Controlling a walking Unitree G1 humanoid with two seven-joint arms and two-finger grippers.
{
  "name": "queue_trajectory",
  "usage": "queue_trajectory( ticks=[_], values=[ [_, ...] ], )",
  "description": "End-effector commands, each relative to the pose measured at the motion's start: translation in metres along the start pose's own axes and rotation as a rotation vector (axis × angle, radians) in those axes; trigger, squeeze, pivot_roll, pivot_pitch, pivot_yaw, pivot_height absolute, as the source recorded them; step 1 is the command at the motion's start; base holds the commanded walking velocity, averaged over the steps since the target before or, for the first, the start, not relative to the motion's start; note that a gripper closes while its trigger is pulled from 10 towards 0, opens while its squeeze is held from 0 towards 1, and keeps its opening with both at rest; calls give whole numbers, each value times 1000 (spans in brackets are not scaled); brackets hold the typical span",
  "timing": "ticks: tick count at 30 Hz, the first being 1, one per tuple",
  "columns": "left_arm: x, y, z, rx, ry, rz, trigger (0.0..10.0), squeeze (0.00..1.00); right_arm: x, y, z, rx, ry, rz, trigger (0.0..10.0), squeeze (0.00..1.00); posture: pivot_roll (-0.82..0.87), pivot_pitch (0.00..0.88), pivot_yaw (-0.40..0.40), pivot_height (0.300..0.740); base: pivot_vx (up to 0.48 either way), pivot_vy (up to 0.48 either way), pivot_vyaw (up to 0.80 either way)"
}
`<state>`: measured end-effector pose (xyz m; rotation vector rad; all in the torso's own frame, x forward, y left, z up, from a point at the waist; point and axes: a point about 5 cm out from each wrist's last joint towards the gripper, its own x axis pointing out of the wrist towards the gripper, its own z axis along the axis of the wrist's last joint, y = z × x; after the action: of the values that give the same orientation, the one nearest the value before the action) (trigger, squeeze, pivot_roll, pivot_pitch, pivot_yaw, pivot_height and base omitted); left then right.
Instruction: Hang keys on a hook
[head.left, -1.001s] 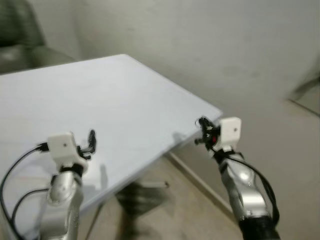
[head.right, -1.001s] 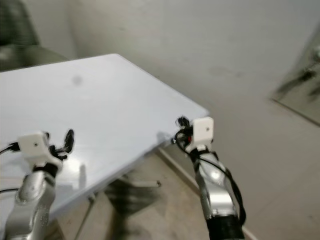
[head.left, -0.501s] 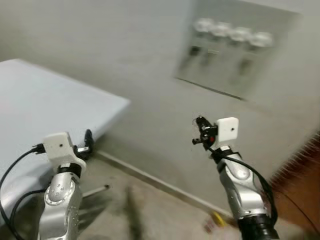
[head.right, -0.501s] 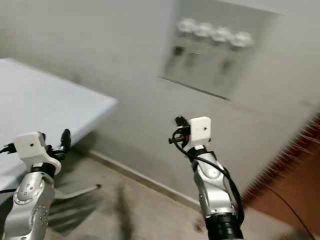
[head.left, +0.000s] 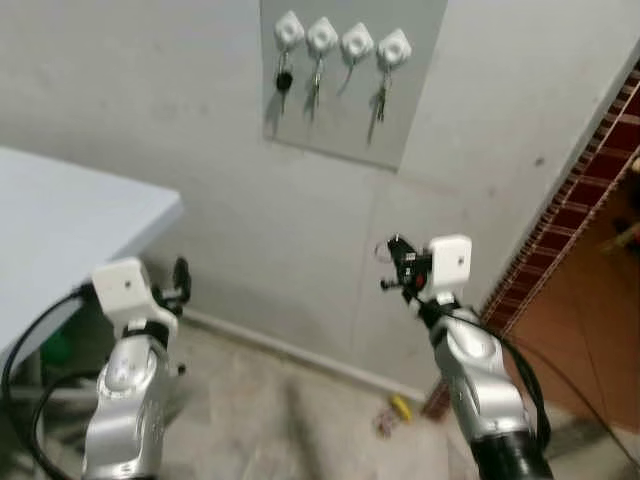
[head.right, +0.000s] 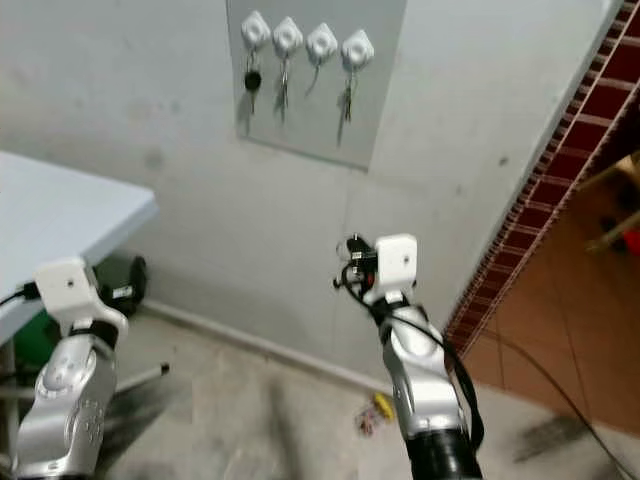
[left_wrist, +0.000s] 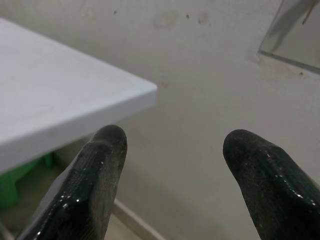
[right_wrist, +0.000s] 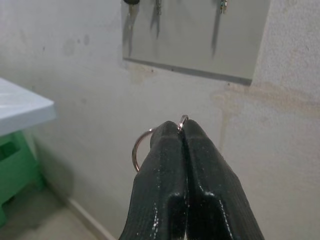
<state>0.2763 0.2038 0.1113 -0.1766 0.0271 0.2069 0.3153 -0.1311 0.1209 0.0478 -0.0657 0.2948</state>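
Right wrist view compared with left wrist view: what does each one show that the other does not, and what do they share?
The right wrist view alone has the right claw shut on a key ring, with keys hanging on the grey panel above.

The left wrist view alone has the left claw open and holding nothing.

Both show the white table, the pale wall and something green under the table.
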Motion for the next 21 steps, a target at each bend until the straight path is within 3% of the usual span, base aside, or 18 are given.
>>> queue_trajectory(
  ticks=[1,5,17,21],
  values=[
    [1,3,2,-7,10,10,10000,0,0,0,2,-4,-6,3,10000,0,-53,0,-65,740,0,0,0],
    [1,3,1,-13,14,5,10000,0,-1,-1,3,-11,-5,3,10000,0,-57,0,-65,740,0,66,0],
    [0,5,0,-33,29,17,10000,0,-4,0,0,-23,8,4,10000,0,-59,0,-66,740,0,345,0],
    [0,9,-1,-22,39,69,10000,0,-6,-1,1,-24,7,3,10000,0,-62,0,-66,740,0,0,0]
  ],
)
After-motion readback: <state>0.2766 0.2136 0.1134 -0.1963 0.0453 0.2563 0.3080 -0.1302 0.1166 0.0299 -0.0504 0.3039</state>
